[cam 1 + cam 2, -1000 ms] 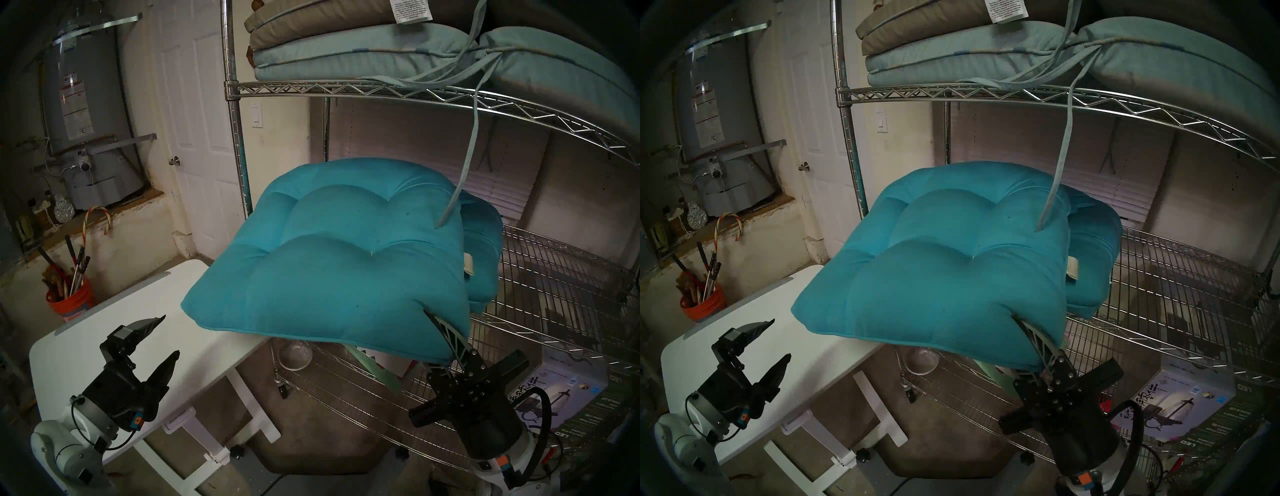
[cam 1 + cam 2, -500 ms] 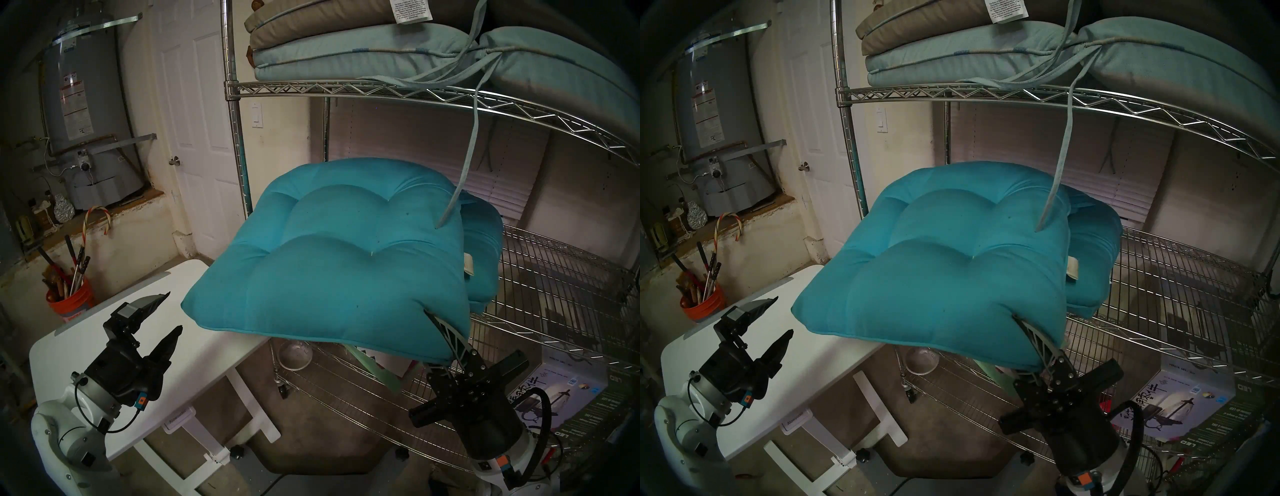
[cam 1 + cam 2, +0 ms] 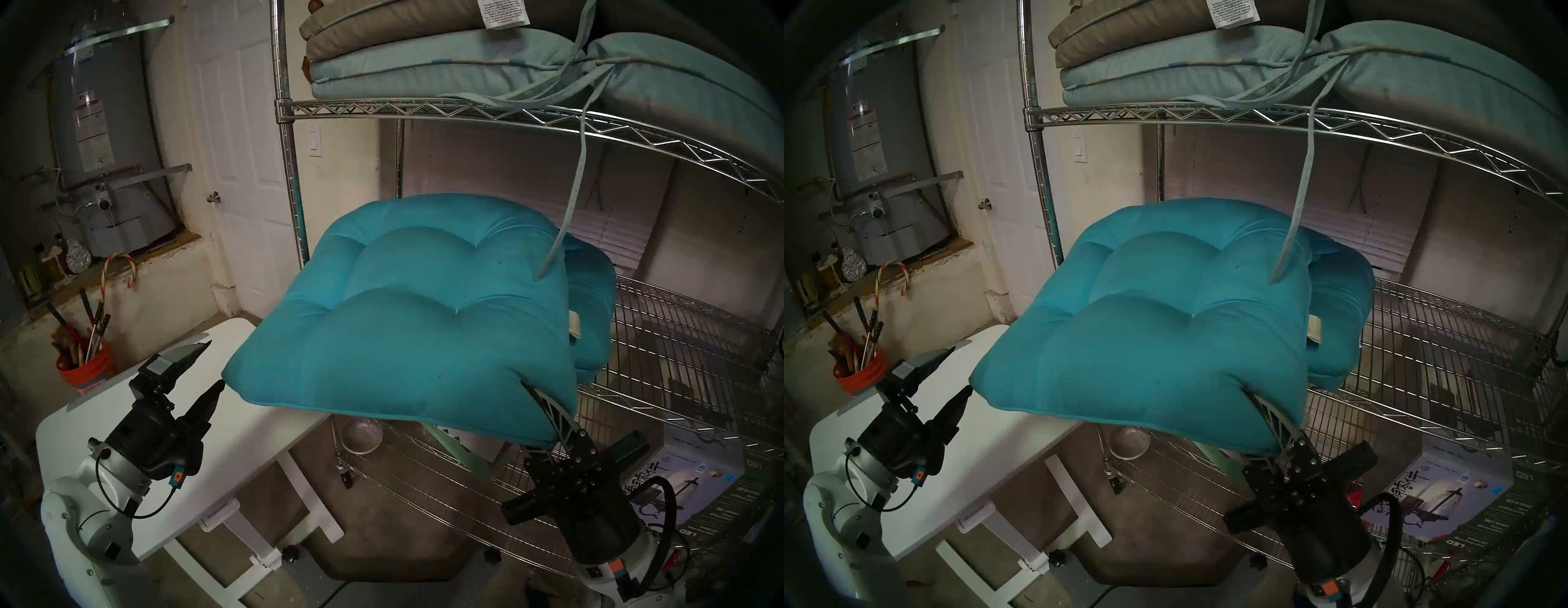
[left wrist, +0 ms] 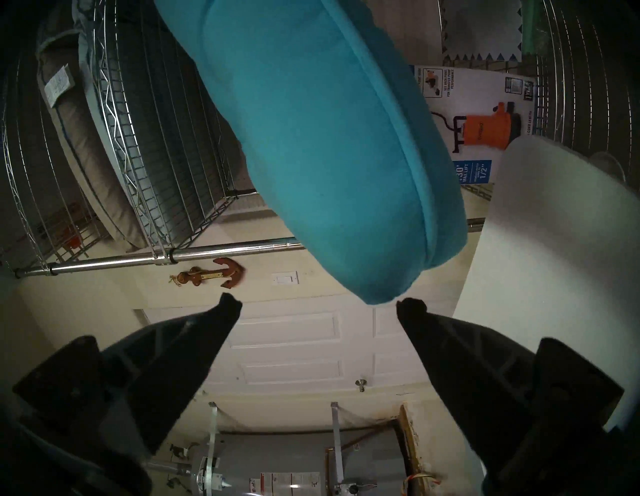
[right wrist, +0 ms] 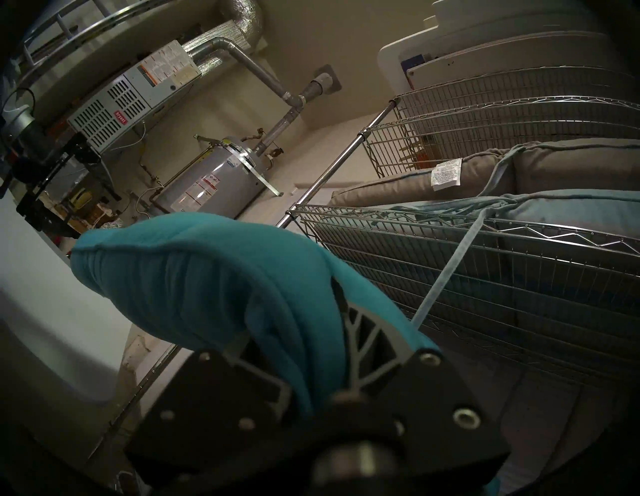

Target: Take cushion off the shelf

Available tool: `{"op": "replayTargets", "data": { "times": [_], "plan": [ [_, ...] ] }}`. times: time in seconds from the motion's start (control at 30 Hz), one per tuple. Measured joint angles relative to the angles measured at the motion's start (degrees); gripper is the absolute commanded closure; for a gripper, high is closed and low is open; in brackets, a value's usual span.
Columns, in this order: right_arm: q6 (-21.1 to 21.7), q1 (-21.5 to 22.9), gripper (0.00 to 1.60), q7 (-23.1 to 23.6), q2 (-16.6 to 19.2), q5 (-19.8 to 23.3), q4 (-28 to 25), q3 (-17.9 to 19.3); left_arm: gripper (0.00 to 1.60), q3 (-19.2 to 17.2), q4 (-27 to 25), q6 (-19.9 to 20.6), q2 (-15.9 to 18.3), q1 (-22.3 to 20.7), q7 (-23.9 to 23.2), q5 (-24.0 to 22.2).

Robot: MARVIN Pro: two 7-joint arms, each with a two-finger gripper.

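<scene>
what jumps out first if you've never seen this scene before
The big teal cushion fills the middle, sticking out from the wire shelf over the white table. The right gripper is clamped on its near right corner, while the left gripper hangs open right at its near left corner. Above, flat pale cushions are stacked on the upper tier.

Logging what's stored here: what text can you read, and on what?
"bryant": furnace
"30' MAX LIFT", "1/2"": pump box
"LED": lamp box, which also carries Chinese characters
Too small or blurred to read: tag on the grey top cushion, water heater labels, table label
</scene>
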Motion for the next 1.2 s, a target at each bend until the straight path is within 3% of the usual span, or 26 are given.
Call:
{"op": "replayTargets", "data": {
  "times": [0.6,1.2],
  "plan": [
    [0.06,-0.94,1.6,-0.63,0.0,0.0,0.0,-0.27,0.0,3.07,5.14,2.65,-0.83,1.73,9.27,9.77],
    [0.06,-1.33,1.6,-1.39,-0.18,-0.07,0.0,0.96,0.0,11.26,11.27,9.75,2.22,-2.14,19.41,21.38]
  ]
}}
